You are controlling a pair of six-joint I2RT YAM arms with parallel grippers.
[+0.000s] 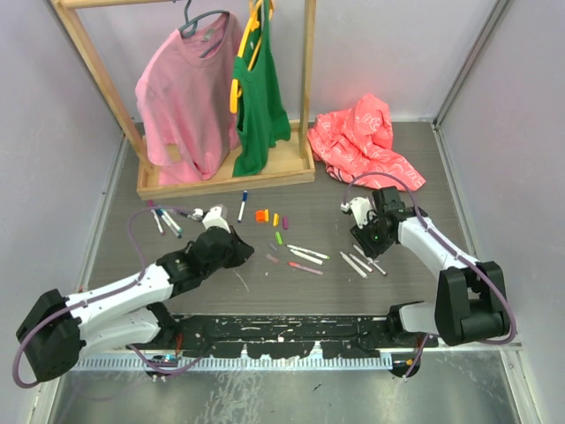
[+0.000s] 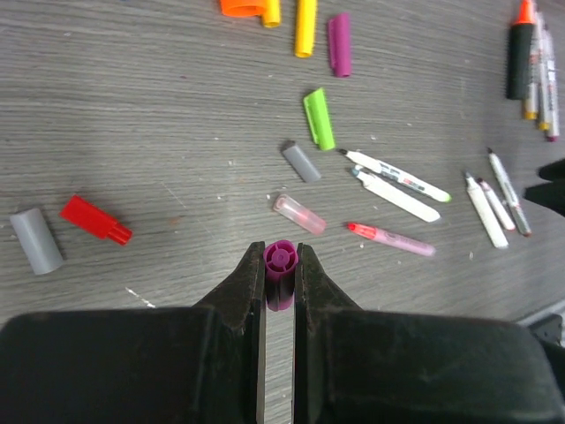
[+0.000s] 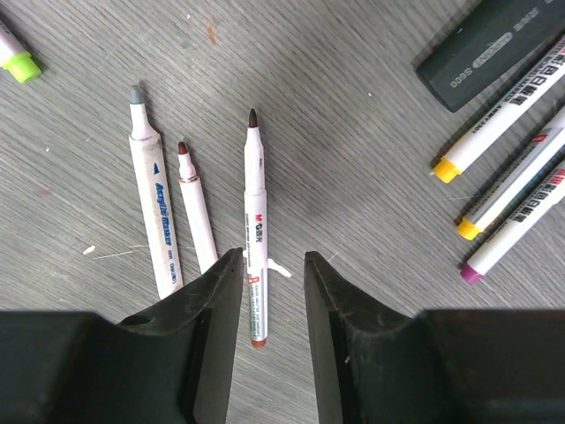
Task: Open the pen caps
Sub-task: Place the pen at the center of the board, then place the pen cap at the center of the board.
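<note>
My left gripper (image 2: 281, 256) is shut on a purple pen cap (image 2: 281, 265), its closed end facing the camera, held above the table. Loose caps lie ahead of it: orange (image 2: 243, 7), yellow (image 2: 305, 22), purple (image 2: 339, 44), green (image 2: 319, 117), grey (image 2: 301, 162) and red (image 2: 95, 219). My right gripper (image 3: 274, 265) is open, low over an uncapped white pen with a brown tip (image 3: 256, 203) that lies on the table near the left finger. Two more uncapped pens (image 3: 154, 212) (image 3: 196, 208) lie beside it.
Capped white pens (image 3: 503, 124) and a black highlighter (image 3: 494, 44) lie to the right of my right gripper. Further pens (image 1: 166, 221) lie at the table's left. A wooden clothes rack (image 1: 225, 179) stands at the back, with a red cloth (image 1: 364, 140) beside it.
</note>
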